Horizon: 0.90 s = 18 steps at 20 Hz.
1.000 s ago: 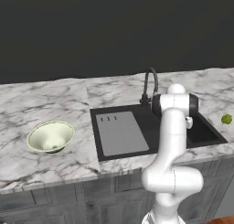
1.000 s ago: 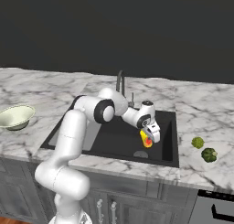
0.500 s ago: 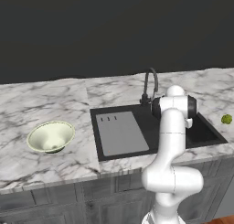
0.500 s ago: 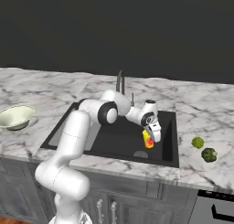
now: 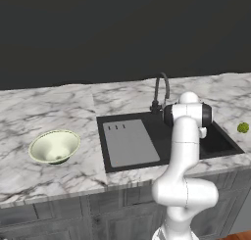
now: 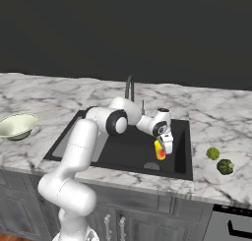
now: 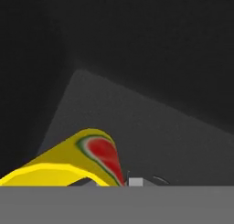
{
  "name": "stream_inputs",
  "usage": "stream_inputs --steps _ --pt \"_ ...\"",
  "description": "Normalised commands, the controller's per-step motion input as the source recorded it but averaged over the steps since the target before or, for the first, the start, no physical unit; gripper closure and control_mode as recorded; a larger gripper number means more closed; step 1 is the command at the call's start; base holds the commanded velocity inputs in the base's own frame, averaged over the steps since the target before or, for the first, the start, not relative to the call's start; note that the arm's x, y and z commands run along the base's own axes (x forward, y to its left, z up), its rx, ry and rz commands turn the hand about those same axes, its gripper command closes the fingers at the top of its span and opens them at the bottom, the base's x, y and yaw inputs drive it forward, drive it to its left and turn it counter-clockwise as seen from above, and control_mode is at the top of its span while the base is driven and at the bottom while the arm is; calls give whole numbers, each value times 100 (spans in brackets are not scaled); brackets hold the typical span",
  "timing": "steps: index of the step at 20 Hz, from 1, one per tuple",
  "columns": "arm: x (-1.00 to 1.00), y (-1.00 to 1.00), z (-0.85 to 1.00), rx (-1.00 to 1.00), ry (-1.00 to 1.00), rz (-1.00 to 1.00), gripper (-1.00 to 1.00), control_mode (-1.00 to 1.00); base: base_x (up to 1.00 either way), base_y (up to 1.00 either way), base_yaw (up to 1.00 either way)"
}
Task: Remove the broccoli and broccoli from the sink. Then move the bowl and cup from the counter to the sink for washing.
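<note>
Both broccoli (image 6: 212, 153) (image 6: 225, 166) sit on counter (image 6: 59, 100) by its right front edge, just right of sink (image 6: 183, 149), so step 1 looks done. Bowl (image 6: 15, 125) waits near counter's left edge, still to go. Gripper (image 6: 163, 149) hangs over sink's right half, jaws nearly closed, pinching cup (image 6: 159, 149), tilted, prob. about to drop it.

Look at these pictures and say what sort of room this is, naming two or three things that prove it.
Most likely a kitchen, computer-rendered. A black sink with a gooseneck tap is set into a marble counter over grey cabinet fronts, and a bowl stands on the counter.
</note>
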Motion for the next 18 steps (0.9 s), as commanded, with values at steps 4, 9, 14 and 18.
stream_inputs --steps 4,9,14,18 --pt "2 -17 -20 3 1 -14 100 -100 0 0 0" --pt "3 -12 -13 0 1 -14 -100 -100 0 0 0" --pt "1 -2 3 5 3 -14 -100 -100 0 0 0" --pt "0 0 17 11 4 -8 -100 -100 0 0 0"
